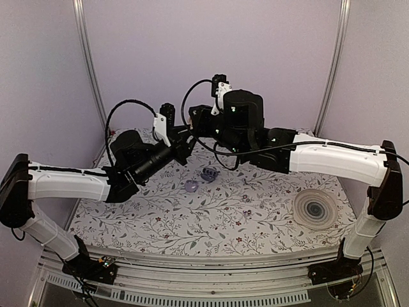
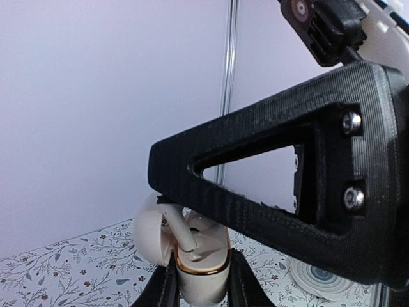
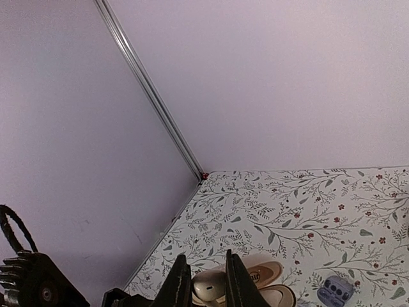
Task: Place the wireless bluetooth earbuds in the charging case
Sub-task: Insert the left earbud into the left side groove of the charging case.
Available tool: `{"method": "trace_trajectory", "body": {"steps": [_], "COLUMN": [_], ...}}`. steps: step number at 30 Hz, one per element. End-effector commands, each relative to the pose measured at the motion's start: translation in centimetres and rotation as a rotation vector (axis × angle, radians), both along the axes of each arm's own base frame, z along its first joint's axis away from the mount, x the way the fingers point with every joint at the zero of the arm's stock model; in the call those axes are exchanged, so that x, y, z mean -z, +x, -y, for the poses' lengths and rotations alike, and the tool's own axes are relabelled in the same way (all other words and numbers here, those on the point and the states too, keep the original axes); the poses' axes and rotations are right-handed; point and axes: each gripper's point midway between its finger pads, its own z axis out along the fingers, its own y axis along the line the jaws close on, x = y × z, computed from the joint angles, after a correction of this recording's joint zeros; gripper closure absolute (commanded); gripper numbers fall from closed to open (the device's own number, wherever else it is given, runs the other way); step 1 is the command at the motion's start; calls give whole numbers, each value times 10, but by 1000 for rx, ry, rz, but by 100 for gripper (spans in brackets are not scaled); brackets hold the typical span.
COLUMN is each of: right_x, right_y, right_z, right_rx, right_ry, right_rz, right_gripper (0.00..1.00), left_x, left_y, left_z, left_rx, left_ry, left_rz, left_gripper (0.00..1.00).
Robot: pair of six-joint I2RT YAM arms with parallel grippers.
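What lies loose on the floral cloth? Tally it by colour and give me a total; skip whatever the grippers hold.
Blue-grey: 1, the small block
Lilac: 1, the flat disc
White with a dark centre: 1, the round piece
Total: 3

Table (image 1: 128, 224): floral-print cover, spread out ahead of my two bases.
Blue-grey small block (image 1: 209, 174): lies near the middle, holes showing.
Lilac disc (image 1: 191, 186): flat, just beside the block, toward my left.
White round piece (image 1: 314, 208): dark centre, well apart on my right.
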Motion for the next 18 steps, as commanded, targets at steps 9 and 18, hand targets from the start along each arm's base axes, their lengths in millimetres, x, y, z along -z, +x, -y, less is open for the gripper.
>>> {"method": "trace_trajectory", "body": {"steps": [9, 18], "right_x": [-5, 2], "right_y": [-14, -15], "right_z": [3, 5], "right_rx": [-39, -36], "right_ry": [21, 11], "right_rz": [1, -12], "right_gripper": [82, 82], "left_x": [-31, -36], "left_y": [-6, -6], "left_z": [-2, -4], "left_rx": [-12, -20], "left_ry": [-27, -35], "left_rz": [60, 72], "left_gripper": [100, 100]}}
